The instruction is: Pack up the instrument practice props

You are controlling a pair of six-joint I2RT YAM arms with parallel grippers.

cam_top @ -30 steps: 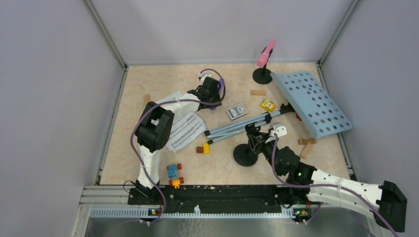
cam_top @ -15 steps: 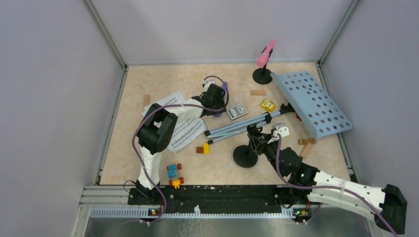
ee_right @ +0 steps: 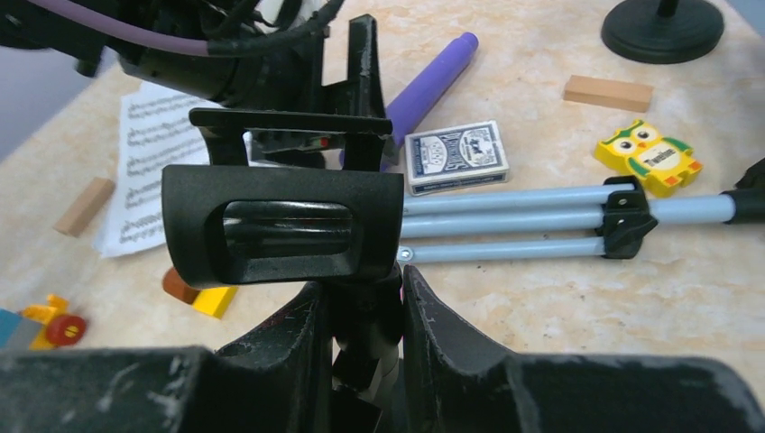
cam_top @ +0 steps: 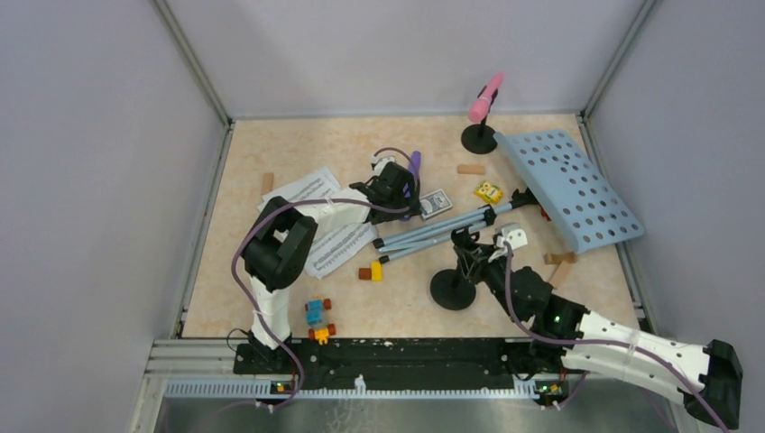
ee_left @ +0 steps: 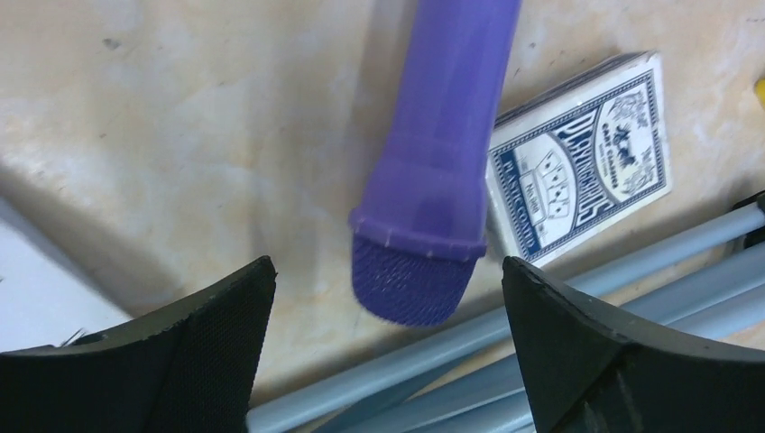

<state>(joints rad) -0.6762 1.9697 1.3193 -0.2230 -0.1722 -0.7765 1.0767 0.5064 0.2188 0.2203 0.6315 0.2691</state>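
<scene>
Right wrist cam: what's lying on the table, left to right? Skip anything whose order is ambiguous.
Tan wooden block → white sheet-music page → blue-and-white playing-card box → yellow owl-shaped toy brick

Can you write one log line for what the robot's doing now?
left gripper: open around purple microphone | right gripper: shut on black mic holder

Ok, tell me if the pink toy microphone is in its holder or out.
In: the pink toy microphone sits tilted atop the black round-based holder, off the tabletop.
</scene>
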